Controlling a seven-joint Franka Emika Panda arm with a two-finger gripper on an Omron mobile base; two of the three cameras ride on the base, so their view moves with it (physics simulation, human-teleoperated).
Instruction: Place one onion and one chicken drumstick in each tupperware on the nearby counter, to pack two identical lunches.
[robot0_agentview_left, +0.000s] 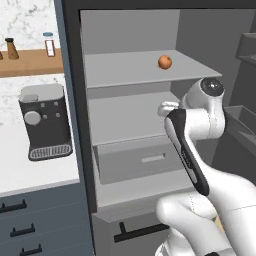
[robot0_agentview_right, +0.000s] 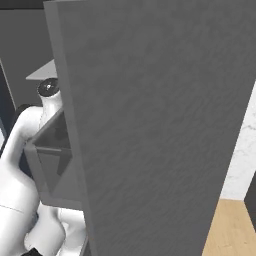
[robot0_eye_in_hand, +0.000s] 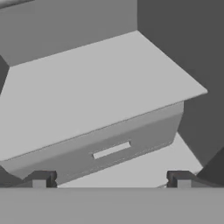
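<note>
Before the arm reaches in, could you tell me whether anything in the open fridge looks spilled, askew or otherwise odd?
Nothing stands out. One round orange-brown onion sits upright and alone on the upper grey fridge shelf; the shelf below and the grey drawer look level and closed, with no spills. The gripper is open and holds nothing.

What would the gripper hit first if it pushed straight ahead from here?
Probably the fridge shelf or the drawer front under it; the open gripper looks at both, though depth is unclear.

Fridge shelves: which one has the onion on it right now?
The upper shelf; the onion sits toward its right side. The shelf below it, just above the drawer, is bare where visible.
</note>
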